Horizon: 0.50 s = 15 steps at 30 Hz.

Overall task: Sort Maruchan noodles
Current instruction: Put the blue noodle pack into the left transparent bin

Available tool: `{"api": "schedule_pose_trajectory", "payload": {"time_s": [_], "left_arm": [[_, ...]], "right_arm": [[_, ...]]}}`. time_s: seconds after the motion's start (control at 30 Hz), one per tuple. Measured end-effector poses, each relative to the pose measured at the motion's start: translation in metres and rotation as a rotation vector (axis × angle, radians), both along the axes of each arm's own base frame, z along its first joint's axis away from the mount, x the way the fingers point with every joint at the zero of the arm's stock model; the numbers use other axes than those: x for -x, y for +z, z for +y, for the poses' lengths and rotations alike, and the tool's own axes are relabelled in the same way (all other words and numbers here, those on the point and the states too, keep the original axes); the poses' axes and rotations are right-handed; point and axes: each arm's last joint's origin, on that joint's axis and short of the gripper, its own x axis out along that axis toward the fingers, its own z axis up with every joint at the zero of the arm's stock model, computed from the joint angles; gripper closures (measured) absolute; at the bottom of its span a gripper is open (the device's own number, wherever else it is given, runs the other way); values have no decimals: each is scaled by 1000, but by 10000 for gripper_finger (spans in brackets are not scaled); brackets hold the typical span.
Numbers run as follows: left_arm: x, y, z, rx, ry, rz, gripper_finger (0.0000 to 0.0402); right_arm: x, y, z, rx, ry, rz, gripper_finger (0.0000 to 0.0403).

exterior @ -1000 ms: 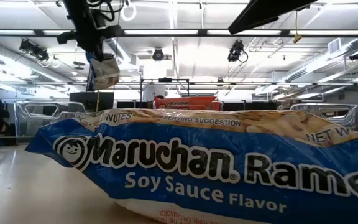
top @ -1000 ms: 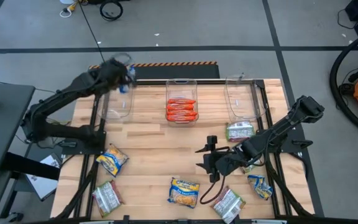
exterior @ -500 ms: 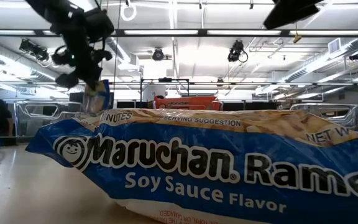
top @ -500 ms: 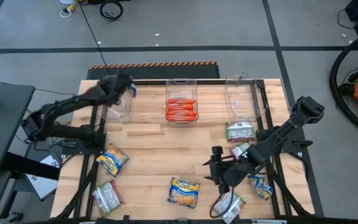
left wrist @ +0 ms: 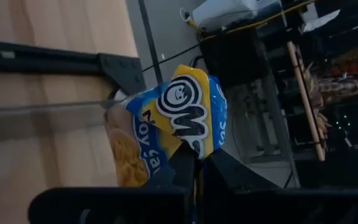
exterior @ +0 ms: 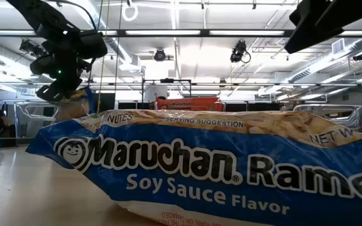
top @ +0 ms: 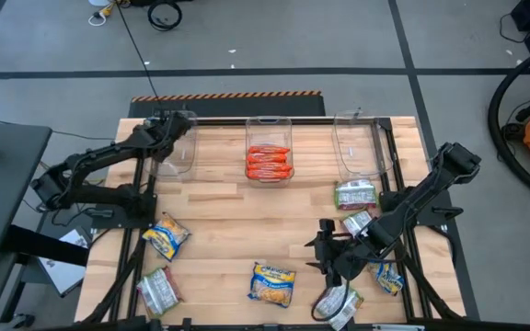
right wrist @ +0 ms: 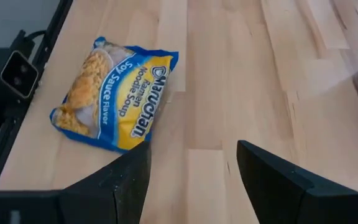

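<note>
The step in hand is a drop-off. The left gripper [left wrist: 194, 177], its jaws pinched shut on a yellow-and-blue noodle packet [left wrist: 179, 121], hangs over the clear bin [top: 175, 154] at about eleven o'clock on the counter [top: 237, 211]. That bin looks empty, so this packet would be its first.

The middle bin [top: 269, 147] at twelve o'clock holds orange-red packets [top: 269, 162]; the right bin [top: 357, 147] at one o'clock looks empty. Loose packets lie along the near half of the counter: a yellow-and-blue one [top: 166, 236] at eight o'clock, another [top: 272, 282] at six, silvery ones at seven, five and three o'clock.

The right gripper [top: 329, 260], jaws spread wide and holding nothing, hovers at five o'clock.

Next, I judge, the left jaws should open once the packet sits inside the bin walls, while the right arm picks a nearby silvery packet [top: 339, 303].
</note>
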Motion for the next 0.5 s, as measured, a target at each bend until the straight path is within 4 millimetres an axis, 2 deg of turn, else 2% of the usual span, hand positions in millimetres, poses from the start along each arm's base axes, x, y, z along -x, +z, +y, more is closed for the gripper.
{"api": "schedule_pose_trajectory", "payload": {"time_s": [0.2, 0.5], "left_arm": [[0, -5, 11, 16, 0, 8, 381], [-18, -33, 30, 43, -22, -19, 381]], "right_arm": [[-2, -5, -3, -20, -18, -38, 160], [-6, -5, -8, -33, -22, -28, 160]]}}
